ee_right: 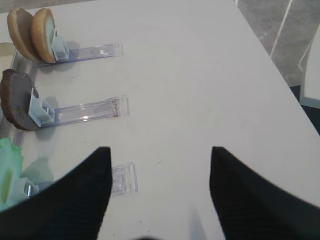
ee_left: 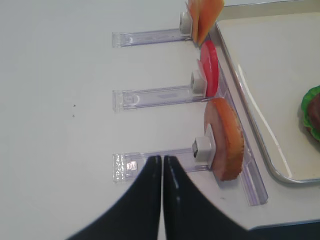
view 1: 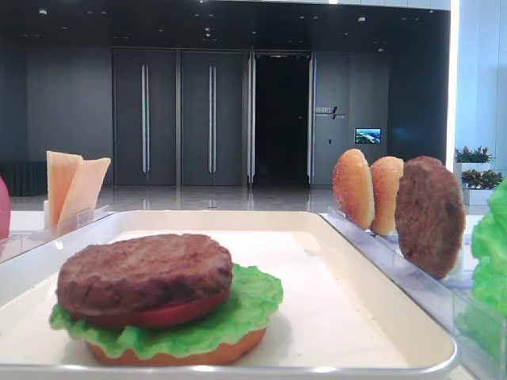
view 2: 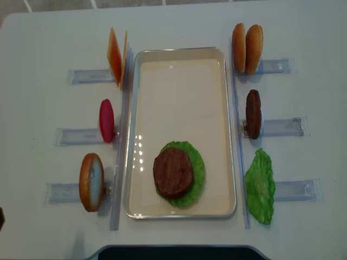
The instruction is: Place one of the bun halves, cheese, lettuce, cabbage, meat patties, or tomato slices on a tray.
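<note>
On the white tray (view 2: 179, 92) lies a stack: bun base (view 1: 182, 352), lettuce (view 2: 198, 172), tomato slice (view 1: 170, 315), and a meat patty (view 2: 173, 172) on top. The left racks hold cheese (view 2: 115, 56), a tomato slice (view 2: 107, 120) and a bun half (ee_left: 227, 140). The right racks hold two bun halves (view 2: 246, 49), a patty (ee_right: 15, 107) and a lettuce leaf (view 2: 260, 187). My left gripper (ee_left: 162, 159) is shut and empty, above the bun half's rack. My right gripper (ee_right: 160, 152) is open and empty over bare table.
Clear plastic racks (view 2: 274, 127) run along both long sides of the tray, their arms reaching outward. The outer end of one rack (ee_right: 124, 178) lies by my right gripper's left finger. The table's right edge (ee_right: 280, 75) is close, with floor beyond.
</note>
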### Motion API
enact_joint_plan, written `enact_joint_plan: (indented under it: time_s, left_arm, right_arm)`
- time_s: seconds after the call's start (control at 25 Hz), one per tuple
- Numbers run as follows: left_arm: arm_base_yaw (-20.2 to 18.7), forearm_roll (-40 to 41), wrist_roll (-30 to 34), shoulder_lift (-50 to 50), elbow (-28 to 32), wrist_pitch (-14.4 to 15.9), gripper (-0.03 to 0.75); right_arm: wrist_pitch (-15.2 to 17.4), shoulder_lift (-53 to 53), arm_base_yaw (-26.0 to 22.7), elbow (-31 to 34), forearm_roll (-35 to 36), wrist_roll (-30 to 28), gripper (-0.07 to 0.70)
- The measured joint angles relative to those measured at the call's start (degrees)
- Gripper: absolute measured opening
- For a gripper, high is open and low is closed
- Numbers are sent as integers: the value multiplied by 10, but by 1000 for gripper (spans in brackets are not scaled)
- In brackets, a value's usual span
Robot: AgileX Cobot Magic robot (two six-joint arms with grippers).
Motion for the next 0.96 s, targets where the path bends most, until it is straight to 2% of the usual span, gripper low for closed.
enact_joint_plan:
  time_s: [0.96]
  left_arm:
    - [0, 0, 0, 0, 0, 0, 0]
  right_arm:
    - [0, 0, 0, 0, 0, -1, 438]
